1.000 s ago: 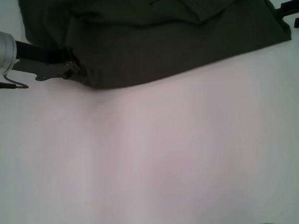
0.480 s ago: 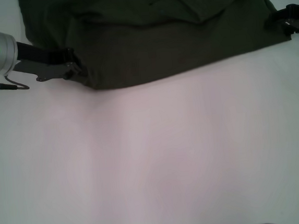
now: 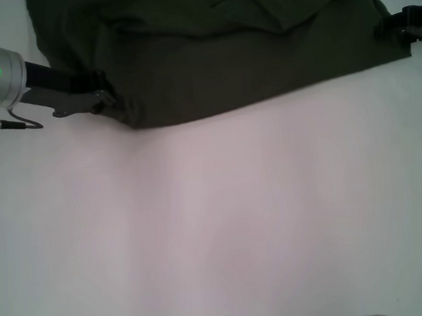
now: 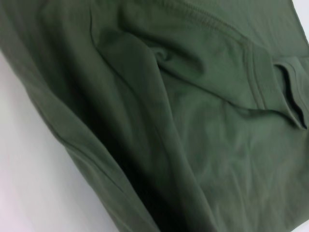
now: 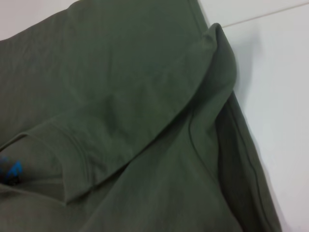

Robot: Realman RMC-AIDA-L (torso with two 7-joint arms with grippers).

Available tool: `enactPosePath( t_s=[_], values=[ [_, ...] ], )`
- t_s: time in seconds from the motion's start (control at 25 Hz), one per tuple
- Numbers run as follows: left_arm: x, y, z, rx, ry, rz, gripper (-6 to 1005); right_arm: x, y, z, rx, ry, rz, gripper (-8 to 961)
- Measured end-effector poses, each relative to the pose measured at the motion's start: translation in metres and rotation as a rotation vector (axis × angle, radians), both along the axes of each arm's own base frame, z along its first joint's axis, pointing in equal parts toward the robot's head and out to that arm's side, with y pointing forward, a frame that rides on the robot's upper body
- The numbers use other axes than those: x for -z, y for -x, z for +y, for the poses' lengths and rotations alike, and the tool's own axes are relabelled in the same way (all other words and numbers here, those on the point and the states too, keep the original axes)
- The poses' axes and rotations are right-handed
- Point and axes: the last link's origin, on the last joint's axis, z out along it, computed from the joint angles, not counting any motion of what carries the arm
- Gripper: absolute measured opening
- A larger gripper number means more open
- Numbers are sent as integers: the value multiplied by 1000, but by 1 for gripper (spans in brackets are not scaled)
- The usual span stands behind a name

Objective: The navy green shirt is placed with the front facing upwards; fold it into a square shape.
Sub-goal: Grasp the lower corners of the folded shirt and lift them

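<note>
Left pincer (image 3: 106, 100) pinching shirt (image 3: 245, 44) edge, mid-left; right pincer (image 3: 395, 27), upper right, state indiscernible. Risk: uneven pull skews fold.

Left arm: reaching in low from the left side, green wrist light glowing, left gripper (image 3: 106, 100) tilted well down and pointing inward. Right arm: only the dark right gripper (image 3: 399, 25) showing, poking in from the right edge.
</note>
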Motion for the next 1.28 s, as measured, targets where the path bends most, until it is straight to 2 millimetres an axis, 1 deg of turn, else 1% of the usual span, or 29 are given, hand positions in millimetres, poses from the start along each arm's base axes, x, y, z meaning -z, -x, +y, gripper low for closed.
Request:
enactPosePath(
  t_s=[0.16,0.6,1.08,1.28],
  values=[
    [1,0,-1,-1,2,-2,27,1,0,1,-25,-1,-21,683],
    [1,-1,0,-1,0,-3,28,13,0,2,-41,-3,-56,683],
    [1,-1,0,2,-5,-4,27,15,2,0,-30,9,-25,684],
    [1,-2,0,2,-6,-5,28,17,6,0,-32,19,5,684]
  ],
)
